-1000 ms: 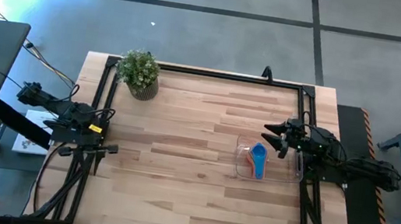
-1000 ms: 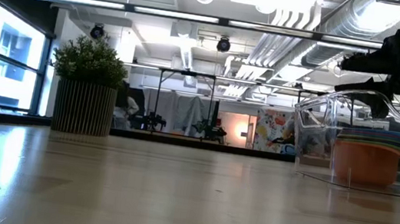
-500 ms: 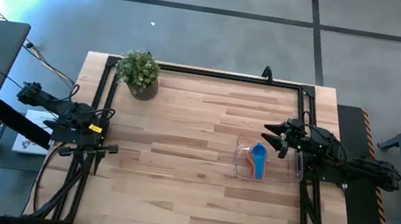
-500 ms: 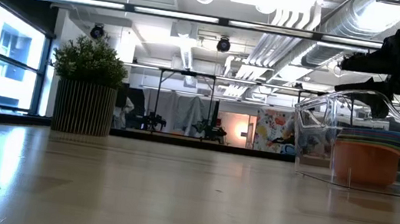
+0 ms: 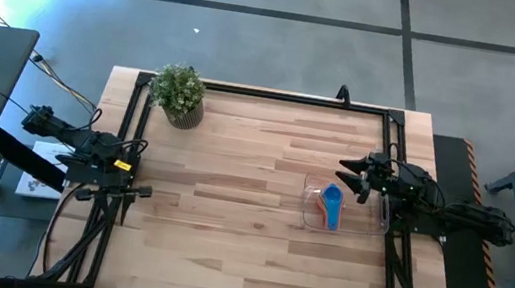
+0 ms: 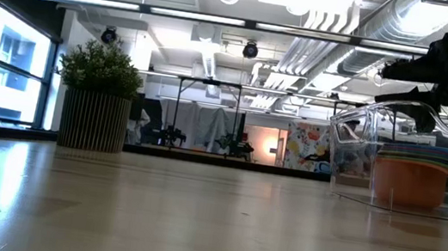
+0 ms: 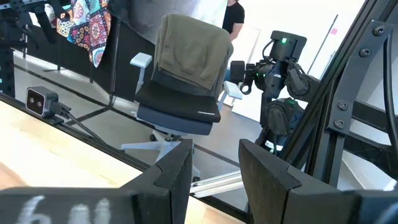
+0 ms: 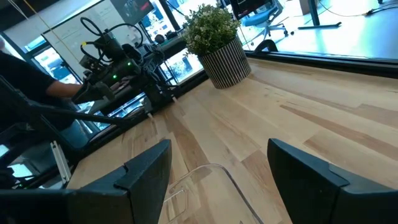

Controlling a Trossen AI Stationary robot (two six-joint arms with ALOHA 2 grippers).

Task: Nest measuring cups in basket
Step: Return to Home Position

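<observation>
Though basket blurs measuring cups, right gripper spread empty, left gripper parted empty.

Stack of nested coloured plastic measuring cups: from above only the blue top cup and a sliver of orange show; the cups beneath are hidden. In the low view the clear rectangular plastic basket is cut off by the right edge. The cup rims read as thin coloured bands, possibly seven, not countable. There the right gripper is a dark mass, cropped at top and right.
</observation>
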